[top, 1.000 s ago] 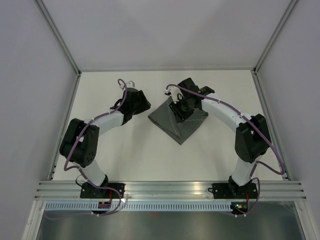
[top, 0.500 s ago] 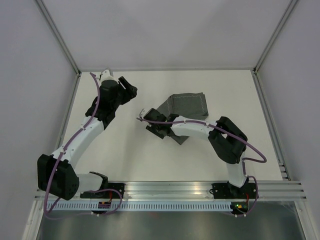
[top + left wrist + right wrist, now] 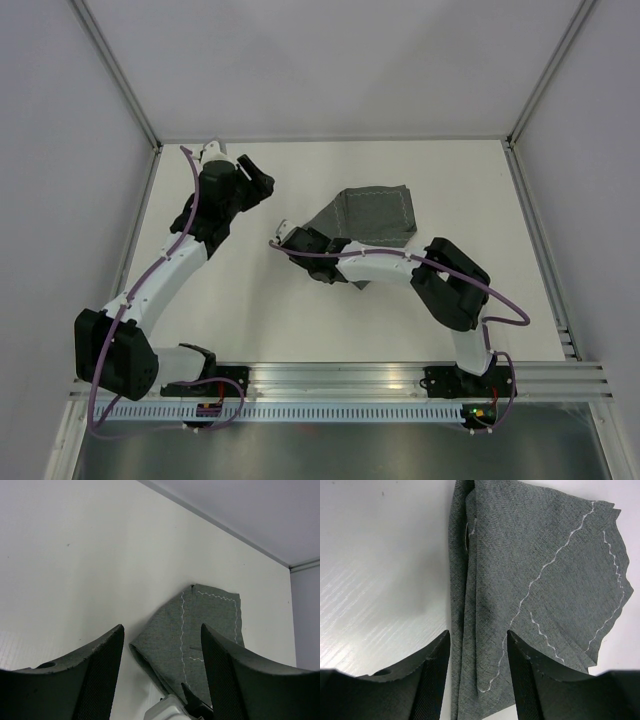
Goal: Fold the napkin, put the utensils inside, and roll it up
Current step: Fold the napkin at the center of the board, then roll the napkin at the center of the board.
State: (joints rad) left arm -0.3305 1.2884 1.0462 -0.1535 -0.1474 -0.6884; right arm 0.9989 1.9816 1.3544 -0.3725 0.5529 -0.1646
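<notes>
Grey napkin [image 3: 372, 213] is lying part-folded, so folding is probably the step in hand. Right gripper [image 3: 476, 647] is hovering over its edge, left gripper [image 3: 162, 635] aside, both gaping and empty; next needs an edge pinch.

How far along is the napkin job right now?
Done: the napkin lies folded in layers on the table. In hand: nothing is gripped. The right gripper hangs open over the fold's edge, and the left gripper is open, off to the side. Left: rolling. No fork shows in any view, and the cloth is unrolled.
</notes>
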